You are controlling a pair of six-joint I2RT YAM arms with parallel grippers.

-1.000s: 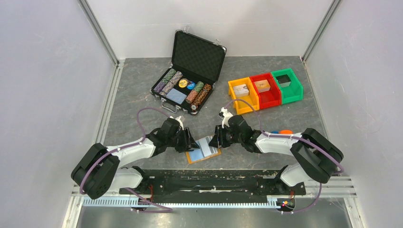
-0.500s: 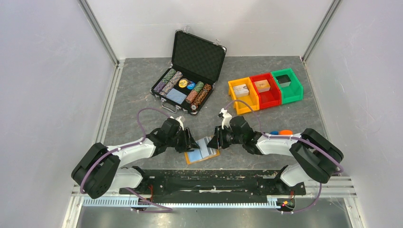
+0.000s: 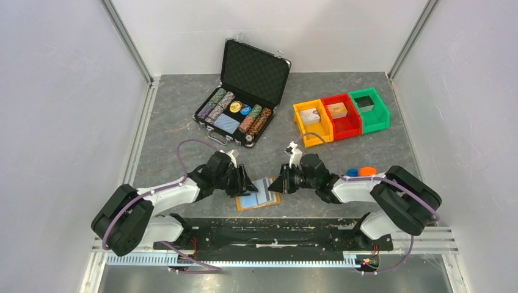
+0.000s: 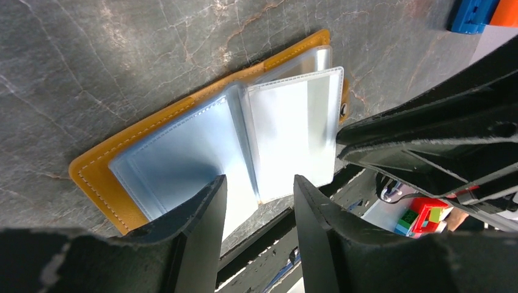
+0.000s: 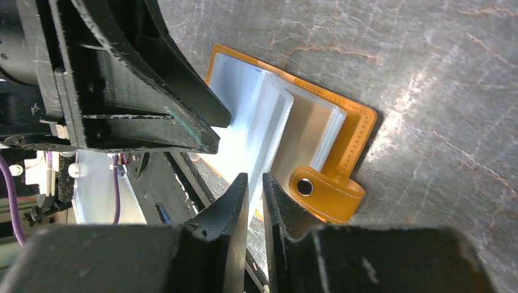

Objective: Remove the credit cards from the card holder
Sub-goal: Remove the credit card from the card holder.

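Low in the centre of the top view, the orange card holder (image 4: 91, 174) lies open, a light blue credit card (image 4: 177, 159) showing inside. The left gripper (image 4: 258, 183) hangs over its near edge, jaws apart. The right gripper (image 5: 255, 180) has its jaws nearly together at a clear sleeve (image 5: 269, 110); I cannot tell if they pinch it. Farther back: 1 chip case (image 3: 244, 104), 3 bins (image 3: 341, 116).

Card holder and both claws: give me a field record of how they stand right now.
holder: orange card holder lying open on the table between the claws
sleeves: clear sleeves fanned up
strap: snap strap undone
cards: light blue card inside a sleeve
left: left claw open, fingers astride the sleeves' near edge
right: right claw nearly closed at a sleeve edge; grip unclear
background: open chip case, three colored bins
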